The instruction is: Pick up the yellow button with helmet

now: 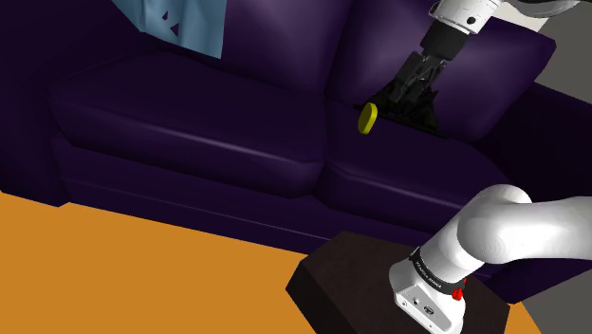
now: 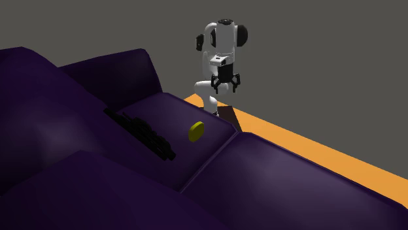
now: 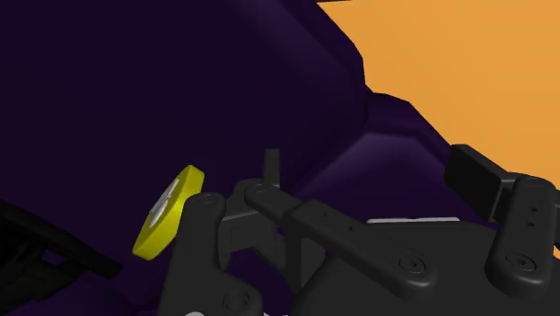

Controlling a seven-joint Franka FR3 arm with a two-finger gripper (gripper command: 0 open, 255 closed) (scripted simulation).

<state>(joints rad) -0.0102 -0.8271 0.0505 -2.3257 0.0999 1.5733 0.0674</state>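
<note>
We see the fingers (image 3: 480, 179) spread wide, holding nothing. The yellow button (image 1: 368, 118) stands on edge on the purple sofa (image 1: 190, 133) seat, just left of them in the shoulder view.

Looks like a home's living room. Holds a deep purple sofa (image 1: 190, 142) with plump seat cushions and a padded back. Spreads an orange floor (image 1: 95, 256) at seven o'clock in the shoulder view. Drapes a pale blue cloth (image 1: 180, 24) over the sofa's back at eleven. Ends in a plain grey wall (image 2: 314, 59).
</note>
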